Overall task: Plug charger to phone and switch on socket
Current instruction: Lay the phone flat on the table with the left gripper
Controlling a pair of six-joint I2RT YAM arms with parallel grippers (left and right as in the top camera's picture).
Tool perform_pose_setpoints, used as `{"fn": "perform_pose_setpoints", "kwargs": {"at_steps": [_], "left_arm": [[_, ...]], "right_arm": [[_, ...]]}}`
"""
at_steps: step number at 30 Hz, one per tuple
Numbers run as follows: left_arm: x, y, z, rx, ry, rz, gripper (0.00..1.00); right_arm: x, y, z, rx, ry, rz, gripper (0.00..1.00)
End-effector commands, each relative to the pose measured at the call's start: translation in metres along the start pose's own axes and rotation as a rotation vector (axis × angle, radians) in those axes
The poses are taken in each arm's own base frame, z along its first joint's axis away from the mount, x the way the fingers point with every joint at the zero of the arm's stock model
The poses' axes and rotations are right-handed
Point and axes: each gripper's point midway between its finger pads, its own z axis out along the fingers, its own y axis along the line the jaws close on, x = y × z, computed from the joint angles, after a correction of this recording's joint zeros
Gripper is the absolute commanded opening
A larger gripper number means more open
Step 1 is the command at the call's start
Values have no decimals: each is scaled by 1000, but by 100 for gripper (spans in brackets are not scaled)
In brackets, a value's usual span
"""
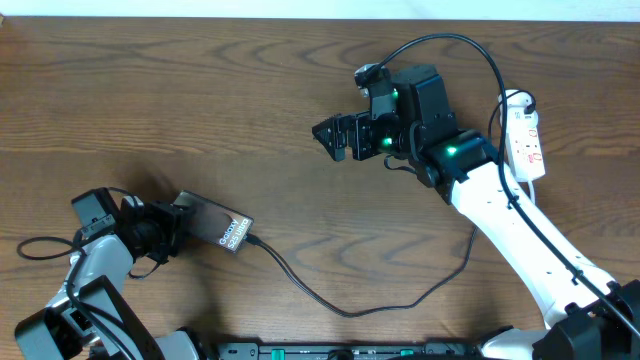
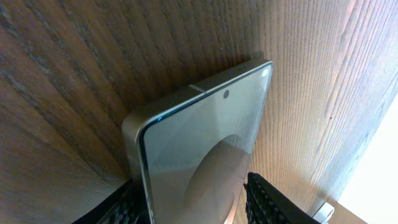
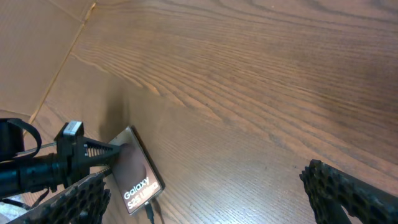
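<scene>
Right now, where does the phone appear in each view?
Overhead: phone at lower left, under the left gripper.
Left wrist: phone fills the lower centre, very close.
Right wrist: phone in the lower left corner, lettering visible.
Shared landmark: the left gripper over one end of the phone.

Dark phone (image 1: 218, 229), charger (image 1: 350, 314) tip touching its end; white socket (image 1: 526, 135) well apart.
</scene>
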Motion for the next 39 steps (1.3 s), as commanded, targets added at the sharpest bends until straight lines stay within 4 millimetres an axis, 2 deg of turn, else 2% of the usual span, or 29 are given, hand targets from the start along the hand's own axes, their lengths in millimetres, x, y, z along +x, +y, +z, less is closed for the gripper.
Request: {"fn": "perform_pose_setpoints", "kwargs": {"at_steps": [1, 32, 35, 39], "left_arm": [[8, 55, 8, -212, -18, -60, 50], [26, 67, 4, -264, 50, -109, 50], [29, 66, 4, -255, 61, -112, 50], [35, 53, 5, -186, 102, -117, 50]], "right_arm": [[-4, 13, -3, -25, -10, -24, 99], [-2, 12, -3, -21, -2, -47, 99], [-2, 12, -3, -20, -1, -51, 99], [-2, 12, -3, -20, -2, -65, 99]]}}
